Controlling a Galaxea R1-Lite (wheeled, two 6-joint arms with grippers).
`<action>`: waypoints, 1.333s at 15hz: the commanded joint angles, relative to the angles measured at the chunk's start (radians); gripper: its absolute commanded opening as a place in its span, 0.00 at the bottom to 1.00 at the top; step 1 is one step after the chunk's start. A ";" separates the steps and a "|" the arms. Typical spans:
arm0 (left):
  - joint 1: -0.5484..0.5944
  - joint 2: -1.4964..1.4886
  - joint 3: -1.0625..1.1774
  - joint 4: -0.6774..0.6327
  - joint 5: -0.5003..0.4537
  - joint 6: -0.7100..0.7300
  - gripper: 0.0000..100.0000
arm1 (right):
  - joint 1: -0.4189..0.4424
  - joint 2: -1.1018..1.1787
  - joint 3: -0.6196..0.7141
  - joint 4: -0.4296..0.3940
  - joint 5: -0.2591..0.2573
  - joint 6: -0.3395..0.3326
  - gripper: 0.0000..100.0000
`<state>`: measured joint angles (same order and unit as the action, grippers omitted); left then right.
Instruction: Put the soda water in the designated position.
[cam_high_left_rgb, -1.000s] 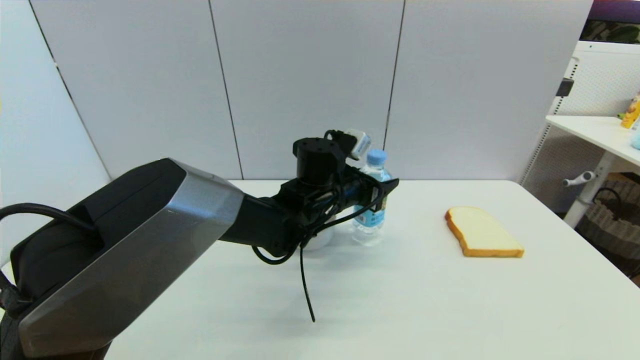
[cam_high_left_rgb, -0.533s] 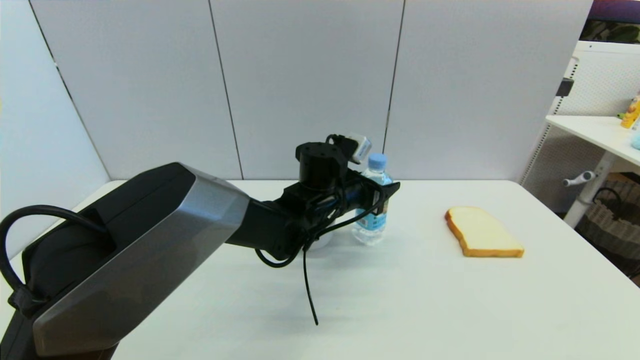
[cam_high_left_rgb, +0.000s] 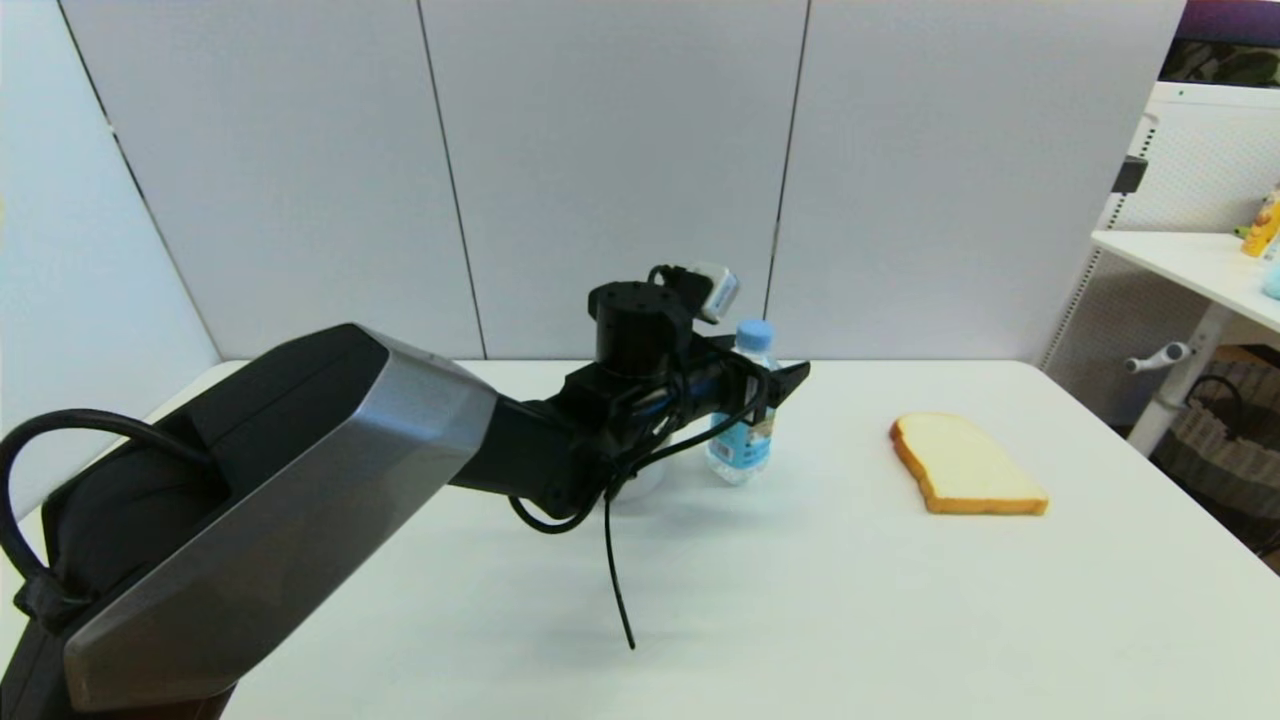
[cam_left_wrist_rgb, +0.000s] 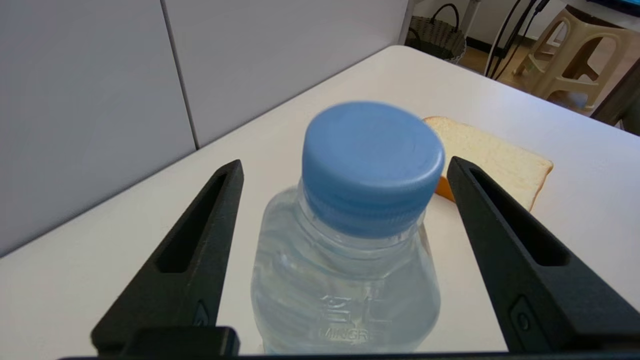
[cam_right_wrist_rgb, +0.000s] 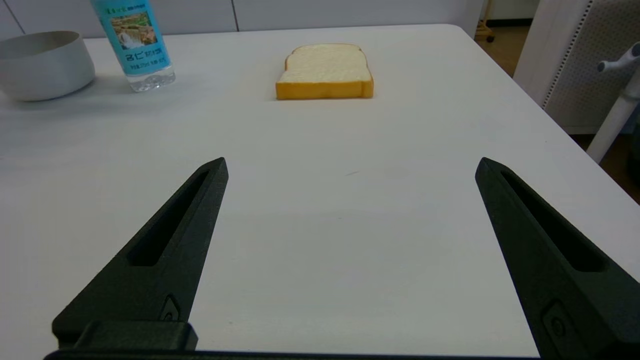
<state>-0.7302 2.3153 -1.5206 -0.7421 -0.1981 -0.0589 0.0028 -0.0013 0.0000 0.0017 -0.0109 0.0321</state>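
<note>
Toward the far middle of the smooth white table (cam_high_left_rgb: 800, 600), the soda water (cam_high_left_rgb: 745, 420) stands upright on bare tabletop, just beside a matte grey round bowl (cam_right_wrist_rgb: 42, 65). It is a small clear plastic bottle of colourless liquid with a ridged light blue screw cap; raised letters moulded into its shoulder look like "MINGRE", cut off at the edge of the left wrist view. Its blue paper label carries a small landscape picture above lines of print too small to read. The left gripper (cam_left_wrist_rgb: 345, 170) sits at cap height with its two tapered black fingers (cam_left_wrist_rgb: 200, 240) spread wide on either side of the bottle, gaps showing on both sides, gripping nothing. A slice of bread (cam_high_left_rgb: 965, 465), pale face and orange-brown crust, lies flat well to the right. The right gripper (cam_right_wrist_rgb: 350, 167) hovers low over bare table nearer the robot, fingers wide apart and empty.
</note>
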 joint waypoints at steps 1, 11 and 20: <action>0.000 -0.134 0.007 0.035 -0.006 -0.007 1.00 | 0.000 0.001 0.002 0.000 0.000 0.000 1.00; 0.210 -0.869 0.418 0.352 0.281 0.140 1.00 | 0.002 0.001 0.002 0.000 0.000 0.000 1.00; 0.571 -1.564 1.169 0.394 0.299 0.137 1.00 | 0.000 0.001 0.002 0.000 0.000 0.000 1.00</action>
<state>-0.2596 1.0213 -0.5536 -0.3755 0.0966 0.0851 0.0028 -0.0013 0.0000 0.0017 -0.0104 0.0321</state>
